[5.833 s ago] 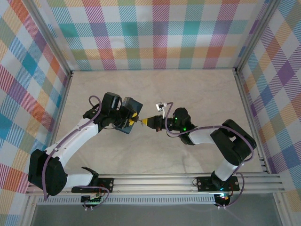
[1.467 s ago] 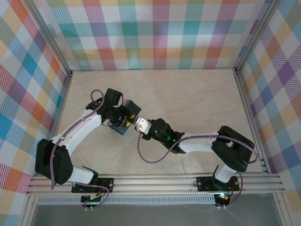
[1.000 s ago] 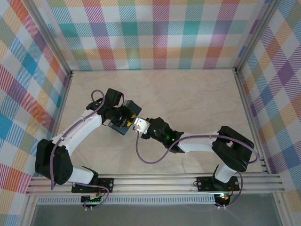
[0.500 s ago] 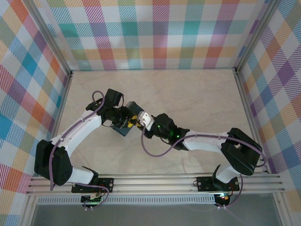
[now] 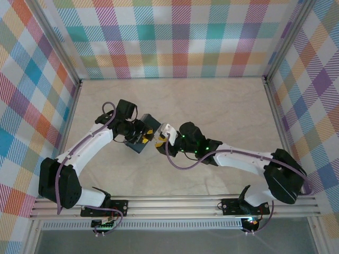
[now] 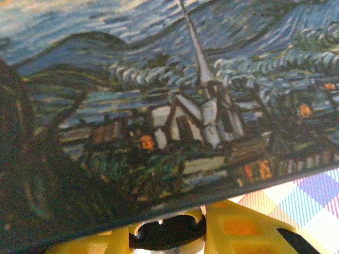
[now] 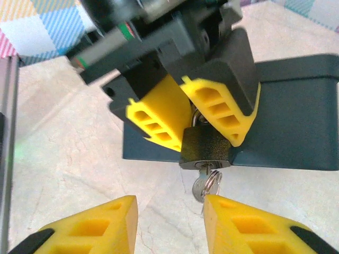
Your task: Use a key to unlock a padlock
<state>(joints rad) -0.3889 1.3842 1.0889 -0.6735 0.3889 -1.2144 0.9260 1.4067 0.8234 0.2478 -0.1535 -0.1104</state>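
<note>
The small dark padlock (image 7: 205,148) hangs body-down between the yellow fingers of my left gripper (image 7: 204,127), which is shut on its top, just in front of the painted tin (image 7: 296,121). The silvery key (image 7: 200,186) sticks out of the keyhole underneath, with a thin ring on it. My right gripper (image 7: 170,222) is close beside it, open, its two yellow fingers apart with the key's head near the right one and not pinched. In the left wrist view the tin's painted face (image 6: 159,95) is close up, with the padlock (image 6: 167,233) dark between my yellow fingers. From above, both grippers (image 5: 144,136) (image 5: 158,142) meet left of centre.
The tin (image 5: 150,120) is held above the pale marble-look table (image 5: 222,106) by the left gripper. Plaid walls close in three sides. An aluminium rail (image 5: 175,203) runs along the near edge by the arm bases. A purple cable (image 5: 183,161) loops under the right wrist.
My right gripper has opened and let go of the key, which stays in the padlock. The right wrist has shifted slightly left and toward the near edge. The left arm holds still.
</note>
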